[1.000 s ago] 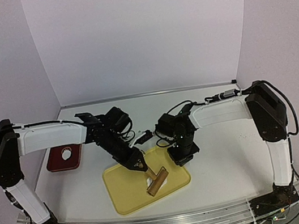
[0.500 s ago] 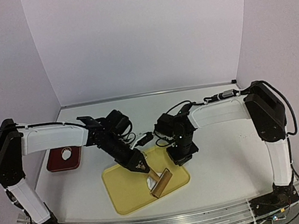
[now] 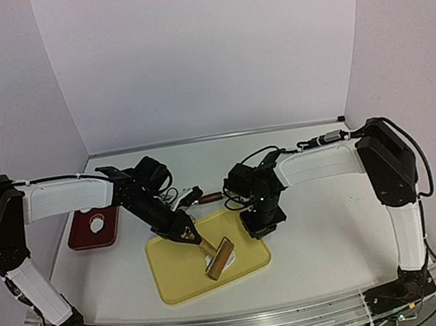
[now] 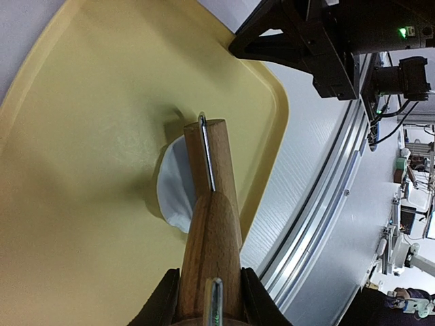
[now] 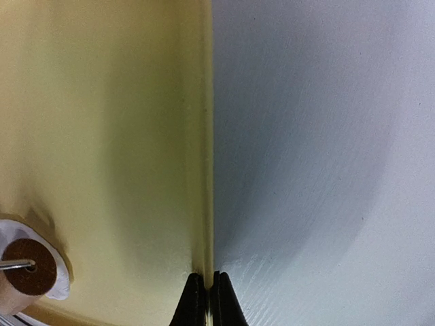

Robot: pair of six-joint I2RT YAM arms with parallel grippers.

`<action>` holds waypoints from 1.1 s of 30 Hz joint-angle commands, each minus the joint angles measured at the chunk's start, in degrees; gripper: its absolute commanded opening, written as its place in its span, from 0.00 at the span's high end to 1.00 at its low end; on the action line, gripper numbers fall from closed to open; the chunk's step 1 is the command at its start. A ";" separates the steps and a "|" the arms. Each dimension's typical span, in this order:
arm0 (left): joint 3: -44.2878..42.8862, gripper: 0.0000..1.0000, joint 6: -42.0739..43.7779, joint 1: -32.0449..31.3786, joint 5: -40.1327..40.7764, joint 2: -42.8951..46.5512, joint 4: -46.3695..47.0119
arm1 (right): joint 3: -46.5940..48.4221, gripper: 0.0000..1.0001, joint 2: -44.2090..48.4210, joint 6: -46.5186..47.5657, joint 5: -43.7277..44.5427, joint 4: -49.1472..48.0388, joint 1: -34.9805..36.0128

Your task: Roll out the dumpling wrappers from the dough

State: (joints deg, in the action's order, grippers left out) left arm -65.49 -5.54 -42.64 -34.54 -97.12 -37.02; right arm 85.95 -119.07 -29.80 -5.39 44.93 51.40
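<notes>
Dumpling wrappers counted: 1. That wrapper [image 4: 171, 190] is a flat white disc lying in the near right part of 1 yellow tray [image 3: 177, 266]. It is partly covered by 1 wooden rolling pin [image 3: 219, 258] resting across it. In the left wrist view the white edge shows only on 1 side of the roller. In the right wrist view it shows under the roller's round end.

The tray sits on the white bench [image 3: 337, 227], near the front edge and between the 2 arms.

Left tool [image 3: 186, 233]: its fingers are clamped on the rolling pin's handle from both sides. The roller points away from it toward the tray's near edge.

Right tool [image 5: 207, 277]: its fingers are pressed together on the tray's rim, at the tray's far right side. A thin yellow line of rim runs between them.

Further back on the left, 1 red dish [image 3: 80, 240] stands on the bench, well apart from the tray. It holds 2 white pieces [image 3: 98, 225], too small to identify.
</notes>
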 commanded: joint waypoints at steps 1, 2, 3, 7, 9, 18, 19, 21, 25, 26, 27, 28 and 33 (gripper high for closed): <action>3.55 1.00 2.09 3.04 18.91 -2.14 -7.73 | 2.06 1.00 1.21 -0.76 2.48 2.45 0.04; 3.54 1.00 2.23 3.23 19.01 -2.16 -7.80 | 2.01 1.00 1.21 -0.75 2.49 2.45 0.02; 3.54 1.00 2.34 3.36 19.14 -2.23 -7.93 | 1.99 1.00 1.20 -0.72 2.49 2.45 0.02; 3.94 1.00 2.67 3.59 20.37 -2.46 -8.47 | 1.90 1.00 1.33 -0.70 2.66 2.45 -0.06; 4.38 1.00 2.75 4.19 20.70 -2.31 -8.43 | 1.77 1.00 1.42 -0.76 2.66 2.47 -0.07; 5.11 1.00 3.43 6.81 21.10 -1.83 -8.38 | 1.38 1.00 1.82 -0.85 2.77 2.45 -0.46; 5.11 1.00 3.45 6.85 21.10 -1.93 -8.37 | 1.41 1.00 1.80 -0.85 2.77 2.45 -0.46; 5.11 1.00 3.52 6.87 21.26 -2.12 -8.36 | 1.54 1.00 1.73 -0.85 2.76 2.45 -0.52; 5.42 1.00 3.49 7.34 22.27 -2.00 -8.35 | 1.45 1.00 1.88 -0.85 2.79 2.45 -0.60; 5.51 1.00 3.51 7.62 22.32 -1.78 -8.26 | 1.34 1.00 1.97 -0.92 2.82 2.45 -0.64; 5.64 1.00 3.49 7.90 22.28 -1.58 -8.17 | 1.18 1.00 2.09 -0.95 2.84 2.45 -0.67; 5.73 1.00 3.50 8.14 22.29 -1.47 -8.12 | 1.05 1.00 2.18 -0.93 2.85 2.45 -0.71; 5.67 1.00 3.52 8.61 22.39 -1.65 -8.11 | 0.88 1.00 2.33 -0.88 2.88 2.45 -0.99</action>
State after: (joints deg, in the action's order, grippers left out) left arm -63.29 -4.45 -36.74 -35.59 -95.53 -38.50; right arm 85.93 -119.07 -30.30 -5.41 44.18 51.09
